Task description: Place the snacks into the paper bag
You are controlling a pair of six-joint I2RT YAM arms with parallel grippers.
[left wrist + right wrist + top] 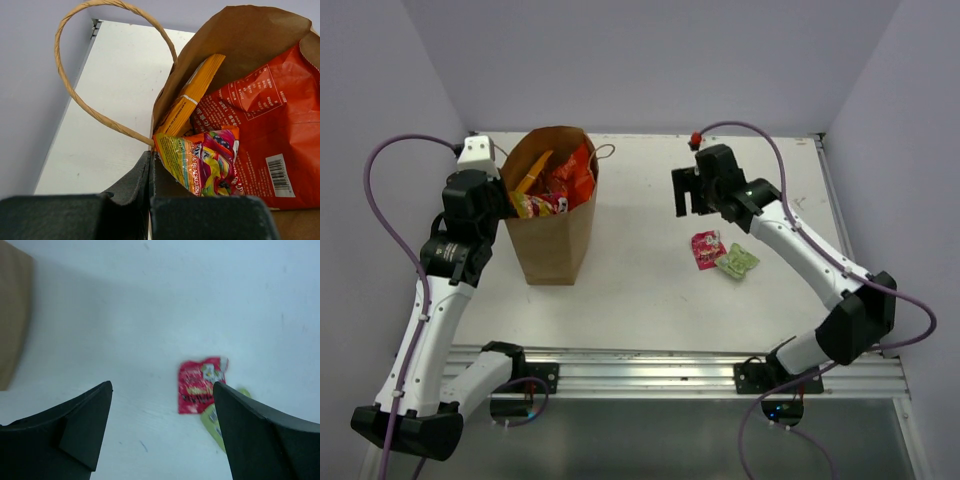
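- Two small snacks lie loose on the table [640,290]: a red packet [707,249] and a green packet [737,261]. They touch, with the green one at the red one's 4 o'clock.
- The right gripper [687,205] hovers above the table with its jaws spread wide and nothing between them. In the top view the red packet sits near it at 5 o'clock.
- From the right wrist, the red packet's long axis runs 12 to 6 while the jaws open along 9 to 3, so they would straddle its narrow side. It lies a little toward 3 o'clock of the gap's middle.
- The paper bag [552,230] stands upright, well apart at the right gripper's 9 o'clock, with a big orange-red bag [270,115] and other snacks inside.
- The left gripper [150,162] is pressed together at the paper bag's rim, seemingly pinching the paper.
- The right arm is clearly the nearer one, so the pick is likely its job.
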